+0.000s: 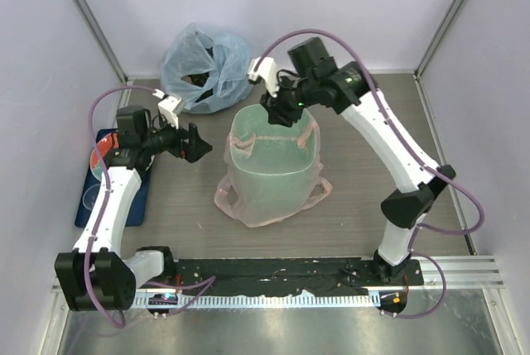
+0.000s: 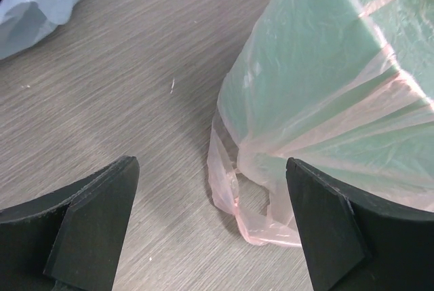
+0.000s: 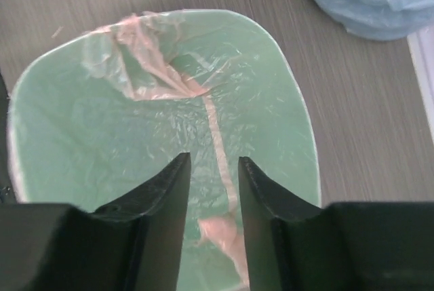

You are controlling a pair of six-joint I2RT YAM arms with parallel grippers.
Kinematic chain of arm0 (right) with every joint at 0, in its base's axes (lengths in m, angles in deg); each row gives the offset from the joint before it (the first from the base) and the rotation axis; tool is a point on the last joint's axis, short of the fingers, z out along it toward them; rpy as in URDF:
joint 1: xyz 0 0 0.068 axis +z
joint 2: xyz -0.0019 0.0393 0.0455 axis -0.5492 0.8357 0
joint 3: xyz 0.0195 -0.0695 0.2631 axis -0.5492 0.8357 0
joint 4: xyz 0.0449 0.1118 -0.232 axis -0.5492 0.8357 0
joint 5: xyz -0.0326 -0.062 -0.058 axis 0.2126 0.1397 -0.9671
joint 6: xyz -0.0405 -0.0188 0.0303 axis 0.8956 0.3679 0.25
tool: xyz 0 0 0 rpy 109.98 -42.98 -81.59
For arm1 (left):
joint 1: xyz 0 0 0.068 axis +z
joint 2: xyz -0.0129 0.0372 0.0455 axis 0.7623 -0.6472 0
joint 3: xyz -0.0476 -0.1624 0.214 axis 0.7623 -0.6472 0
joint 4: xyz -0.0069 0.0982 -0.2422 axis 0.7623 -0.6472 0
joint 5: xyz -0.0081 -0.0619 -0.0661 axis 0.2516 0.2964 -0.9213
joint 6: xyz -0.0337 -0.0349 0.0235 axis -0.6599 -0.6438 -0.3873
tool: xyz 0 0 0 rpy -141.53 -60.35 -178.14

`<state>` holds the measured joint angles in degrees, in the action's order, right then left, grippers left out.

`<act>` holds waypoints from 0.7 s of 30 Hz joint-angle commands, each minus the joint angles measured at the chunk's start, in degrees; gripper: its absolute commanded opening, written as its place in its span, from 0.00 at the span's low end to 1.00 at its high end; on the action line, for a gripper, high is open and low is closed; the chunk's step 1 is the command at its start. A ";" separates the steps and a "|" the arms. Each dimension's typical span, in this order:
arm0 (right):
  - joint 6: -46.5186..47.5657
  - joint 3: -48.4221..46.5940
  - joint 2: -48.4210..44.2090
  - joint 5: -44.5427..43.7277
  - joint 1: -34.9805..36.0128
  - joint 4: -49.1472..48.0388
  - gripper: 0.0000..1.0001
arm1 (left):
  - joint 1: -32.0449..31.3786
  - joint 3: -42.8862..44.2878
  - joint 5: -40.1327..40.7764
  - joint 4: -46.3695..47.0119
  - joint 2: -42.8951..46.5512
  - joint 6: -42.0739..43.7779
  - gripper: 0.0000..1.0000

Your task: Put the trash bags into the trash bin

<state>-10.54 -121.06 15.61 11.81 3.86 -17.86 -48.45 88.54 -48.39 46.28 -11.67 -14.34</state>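
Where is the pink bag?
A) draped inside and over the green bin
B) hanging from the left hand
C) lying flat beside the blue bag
A: the pink bag lines the inside of the bin and hangs down its outside to the table.

Trash bin partly off-frame
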 commanded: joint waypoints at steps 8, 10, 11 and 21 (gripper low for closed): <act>-2.22 21.02 3.20 -19.00 6.86 -14.34 0.31 | 0.19 -2.05 4.77 -0.70 10.45 -1.54 0.95; -1.69 23.51 3.82 -18.66 6.95 -15.23 0.30 | 0.19 -2.40 5.12 -1.23 11.50 -1.45 0.95; -1.86 25.34 4.08 -18.48 7.04 -15.50 0.30 | 0.11 -2.40 5.12 -1.49 11.85 -1.44 0.95; -1.87 38.63 5.31 -13.39 6.87 -23.32 0.27 | 0.11 -1.70 5.73 -3.25 13.18 -2.41 0.96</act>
<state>-12.86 -85.76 21.16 -3.34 10.72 -36.26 -48.45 86.42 -43.28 43.37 0.27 -15.67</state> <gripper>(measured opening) 0.277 0.954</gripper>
